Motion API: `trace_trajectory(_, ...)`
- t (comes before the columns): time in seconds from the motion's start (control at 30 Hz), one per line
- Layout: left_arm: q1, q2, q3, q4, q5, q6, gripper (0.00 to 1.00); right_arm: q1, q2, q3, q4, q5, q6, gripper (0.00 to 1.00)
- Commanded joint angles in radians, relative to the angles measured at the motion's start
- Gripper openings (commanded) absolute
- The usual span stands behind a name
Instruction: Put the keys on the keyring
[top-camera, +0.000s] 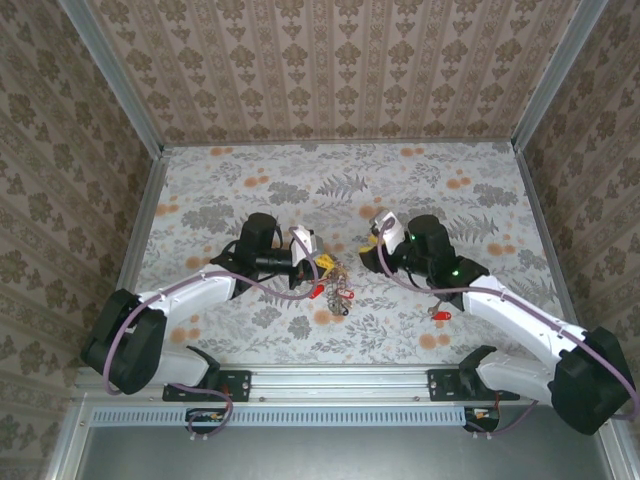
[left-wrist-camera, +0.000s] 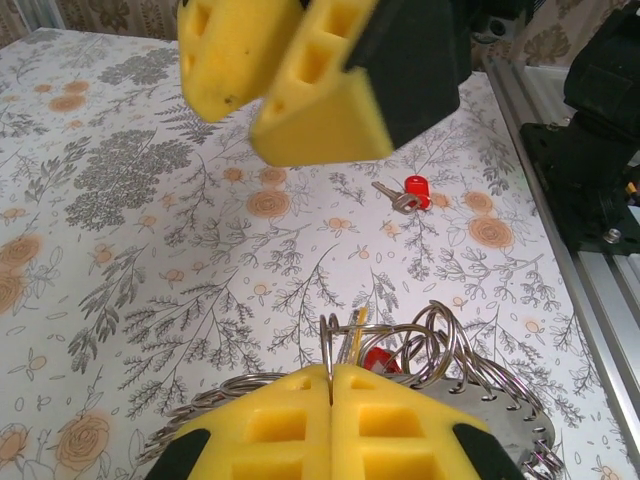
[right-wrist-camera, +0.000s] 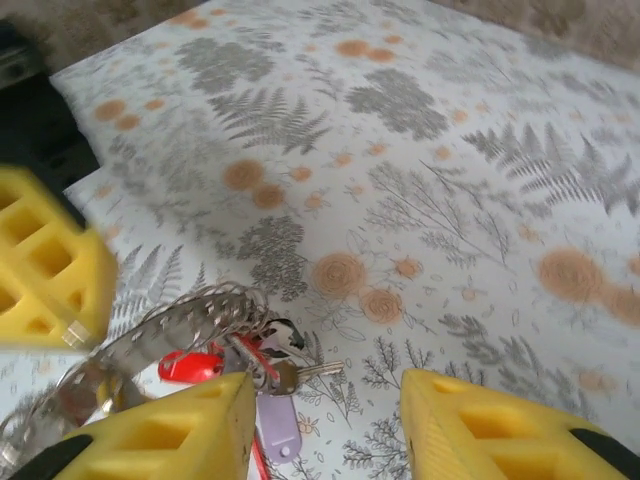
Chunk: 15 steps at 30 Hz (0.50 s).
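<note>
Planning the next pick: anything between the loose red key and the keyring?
No. In the left wrist view, just bare floral table lies between the loose red key and the keyring.

The keyring is partly hidden behind the left gripper and cut off by the lower edge. From above, the keys are too small to be told apart.

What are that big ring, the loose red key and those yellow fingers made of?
The keyring looks like metal: silver-grey, shiny, with bright glints. The loose key seems to have a glossy red plastic head and a grey metal blade. The fingers look like matte yellow foam or soft plastic, with square pockets; I cannot tell which.
</note>
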Motion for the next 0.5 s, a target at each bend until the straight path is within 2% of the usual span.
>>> trace_trajectory(0.0, -0.007, -0.015, 0.016, 0.035, 0.063, 0.033, 0.00, 0.008, -0.004, -0.022, -0.043, -0.190, -0.281, 0.42)
trace_trajectory(0.1, -0.007, -0.007, 0.037, -0.005, 0.089, 0.056, 0.00, 0.002, 0.018, 0.033, -0.101, -0.189, -0.299, 0.37)
trace_trajectory(0.3, -0.013, 0.004, 0.062, -0.027, 0.106, 0.077, 0.00, 0.000, 0.093, 0.069, -0.028, -0.311, -0.332, 0.31)
trace_trajectory(0.47, -0.017, 0.010, 0.077, -0.040, 0.107, 0.081, 0.00, -0.001, 0.170, 0.137, -0.099, -0.430, -0.413, 0.22)
